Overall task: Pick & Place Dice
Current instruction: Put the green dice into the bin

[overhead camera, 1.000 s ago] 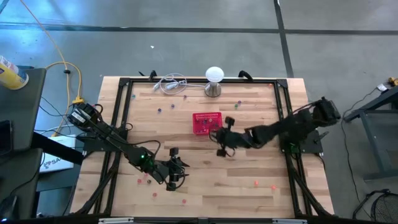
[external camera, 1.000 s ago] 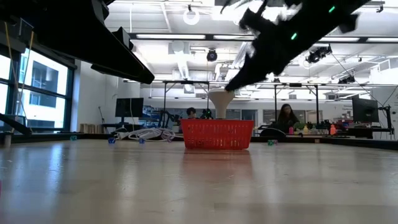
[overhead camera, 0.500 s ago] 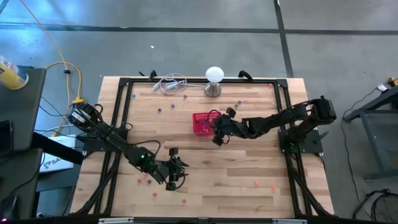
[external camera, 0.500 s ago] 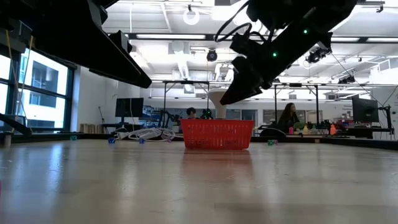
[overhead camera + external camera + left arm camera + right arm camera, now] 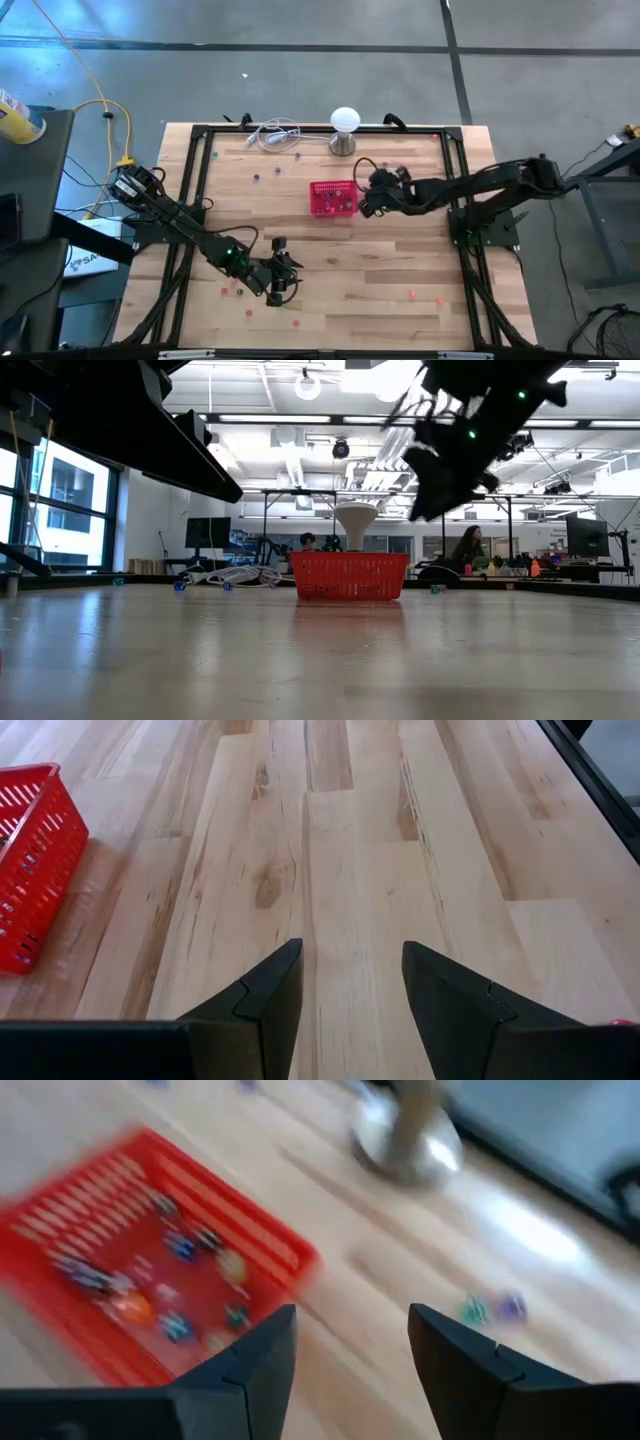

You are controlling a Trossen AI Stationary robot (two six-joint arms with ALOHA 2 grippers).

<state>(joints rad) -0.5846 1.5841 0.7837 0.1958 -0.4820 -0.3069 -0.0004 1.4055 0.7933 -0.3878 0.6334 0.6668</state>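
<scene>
The red basket (image 5: pixel 333 198) sits a little toward the far edge of the desk (image 5: pixel 400 270), just in front of the white lamp (image 5: pixel 344 121) on its metal base. In the right wrist view a handful of dice (image 5: pixel 180 1245) already lie on the basket's floor, so it is clearly the collecting place.

The right gripper (image 5: pixel 364 203) hangs above the desk just beside the basket's right side, its arm reaching in from the right edge. Its jaws stand apart with nothing between them, which suggests a die has been let go or none is yet taken. Two loose dice (image 5: pixel 490 1309), one green and one purple, lie on the wood beyond the jaws, near the lamp's base (image 5: pixel 405 1135). Being the nearest strays, they look like the likely next target, though that is only a guess.

The left gripper (image 5: pixel 280 283) waits low near the front edge, left of centre. Its jaws are open and empty over bare boards, with the basket off to one side in its own view.

Many more dice are scattered across the desk: a few near the far edge by the coiled white cable (image 5: pixel 270 135), several by the front edge around the left gripper (image 5: pixel 237 290), and two toward the front right corner (image 5: pixel 412 294). Judging by that spread, much of the job remains.
</scene>
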